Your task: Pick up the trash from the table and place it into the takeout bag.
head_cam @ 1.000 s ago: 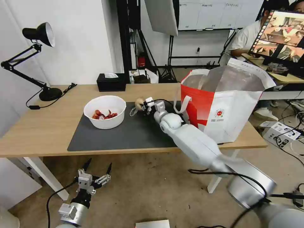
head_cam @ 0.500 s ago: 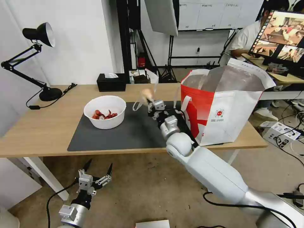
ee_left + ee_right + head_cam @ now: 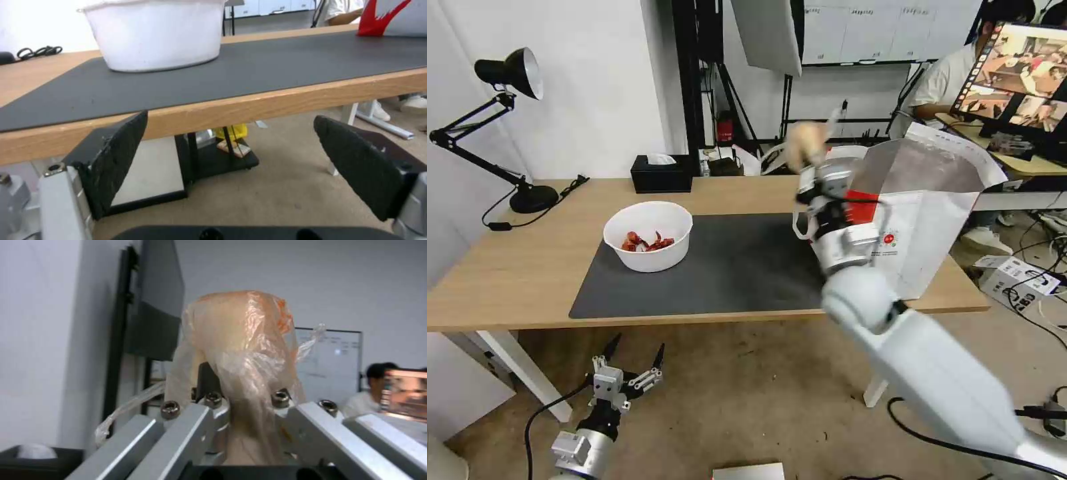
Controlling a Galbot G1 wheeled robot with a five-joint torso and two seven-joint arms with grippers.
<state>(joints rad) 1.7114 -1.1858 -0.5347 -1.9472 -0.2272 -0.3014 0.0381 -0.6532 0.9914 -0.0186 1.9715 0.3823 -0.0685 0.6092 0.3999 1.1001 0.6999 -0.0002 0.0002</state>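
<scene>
The right gripper (image 3: pixel 808 155) is raised above the desk (image 3: pixel 527 267), pointing upward just beside the near left corner of the bag (image 3: pixel 920 227), and its jaws are closed on the lump (image 3: pixel 804 139), a beige piece wrapped in clear plastic. In the right wrist view the lump (image 3: pixel 242 350) stands up between the metal fingers (image 3: pixel 186 426), with the plastic wrinkled over it and a loose strip trailing off to one side. The lump is level with the bag's rim, at its left edge (whether it is over the opening I cannot tell). The bag stands open on the right end of the desk, its silver lining showing. The bowl (image 3: pixel 648 235) sits on the left part of the grey mat (image 3: pixel 720 273), with red scraps inside; the left wrist view shows the bowl (image 3: pixel 155 33) from just above the height of the desk top. The left gripper (image 3: pixel 627 377) hangs in front of the desk, at about the height of its top, its jaws spread wide and holding nothing. A black tissue box (image 3: pixel 660 173) rests at the desk's far edge, and a black lamp (image 3: pixel 510 120) stands at the left end.
</scene>
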